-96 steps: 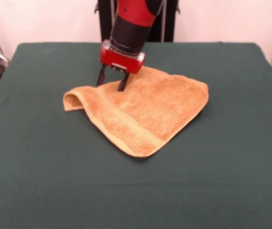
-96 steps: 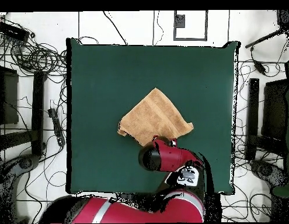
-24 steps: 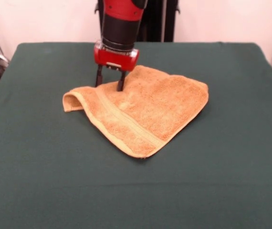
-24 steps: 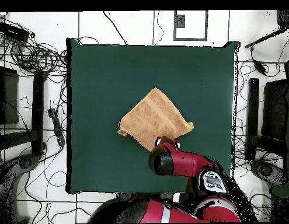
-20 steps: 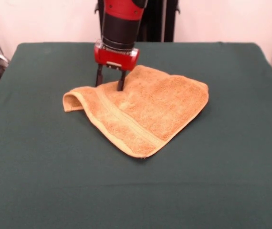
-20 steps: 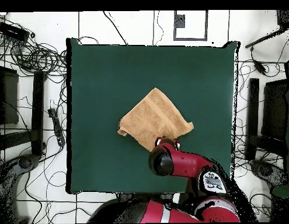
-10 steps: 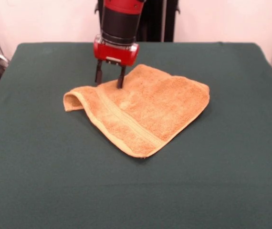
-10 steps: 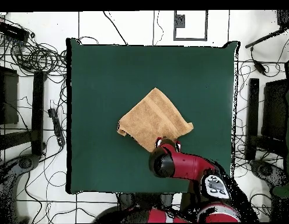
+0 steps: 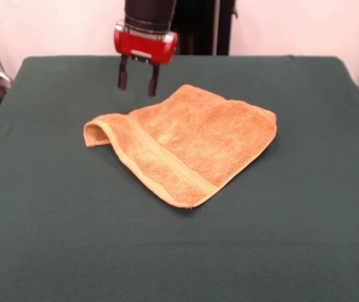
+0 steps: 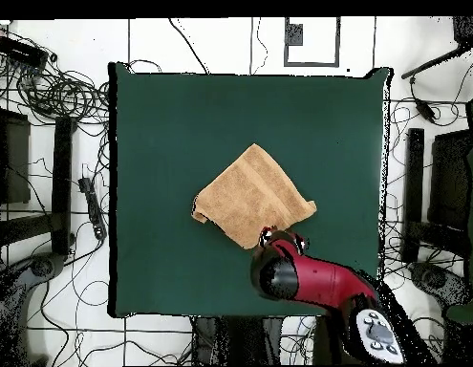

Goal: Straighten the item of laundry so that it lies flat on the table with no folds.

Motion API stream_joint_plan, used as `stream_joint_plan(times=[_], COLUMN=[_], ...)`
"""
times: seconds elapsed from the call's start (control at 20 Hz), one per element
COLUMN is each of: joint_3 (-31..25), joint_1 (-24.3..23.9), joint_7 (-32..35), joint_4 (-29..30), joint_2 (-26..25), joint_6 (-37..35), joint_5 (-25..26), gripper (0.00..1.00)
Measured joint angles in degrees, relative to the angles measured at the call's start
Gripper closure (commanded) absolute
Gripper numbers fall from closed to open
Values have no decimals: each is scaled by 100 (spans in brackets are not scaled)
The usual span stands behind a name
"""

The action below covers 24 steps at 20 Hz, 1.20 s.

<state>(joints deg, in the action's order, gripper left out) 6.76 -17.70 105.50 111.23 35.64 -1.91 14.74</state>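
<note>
The orange-tan towel [image 9: 186, 141] [image 10: 251, 194] lies near the middle of the green table [image 9: 53, 207] [image 10: 182, 115]. It is laid diamond-wise, with its left corner in the front view curled over into a small loop and a woven band along the near edge. My gripper [image 9: 136, 85] [image 10: 280, 235] hangs open just above and behind the towel's far edge, clear of the cloth, with nothing between its fingers [image 9: 122, 78].
Dark green cloth surrounds the towel on all sides. Cables and black stands [image 10: 58, 182] lie on the floor beyond the table's edges in the overhead view.
The gripper has lifted off the towel's far edge, still open. The towel stays where it was, its corner still curled.
</note>
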Motion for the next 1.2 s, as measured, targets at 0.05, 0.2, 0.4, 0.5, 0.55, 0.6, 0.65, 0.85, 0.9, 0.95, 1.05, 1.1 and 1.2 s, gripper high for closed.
stream_joint_plan(times=[0.05, 0.2, 0.4, 0.5, 0.55, 0.6, 0.65, 0.85, 0.9, 0.95, 1.05, 1.1, 1.2], joint_3=[-7, -15, 14, 33, 34, 35, 33, 31, 31, 32, 32, 32, 35], joint_1=[-7, 40, 263, 534, 602, 671, 761, 1211, 1256, 1301, 1392, 1414, 1428], joint_7=[0, 0, 0, 0, 0, 0, 0, 0, 0, 0, 0, 0, 0], joint_4=[22, 91, 84, 60, 49, 39, 22, -141, -173, -204, -320, -363, -462], joint_2=[53, 270, 282, 190, 162, 133, 84, -286, -351, -416, -654, -740, -907], joint_6=[-43, -201, -210, -211, -211, -211, -211, -210, -210, -210, -208, -207, -195], joint_5=[0, 0, 0, -4, -10, -17, -32, -183, -205, -227, -315, -344, -393], gripper=[0, 0, 0, 0, 0, 0, 0, 0, 0, 0, 0, 0, 0])
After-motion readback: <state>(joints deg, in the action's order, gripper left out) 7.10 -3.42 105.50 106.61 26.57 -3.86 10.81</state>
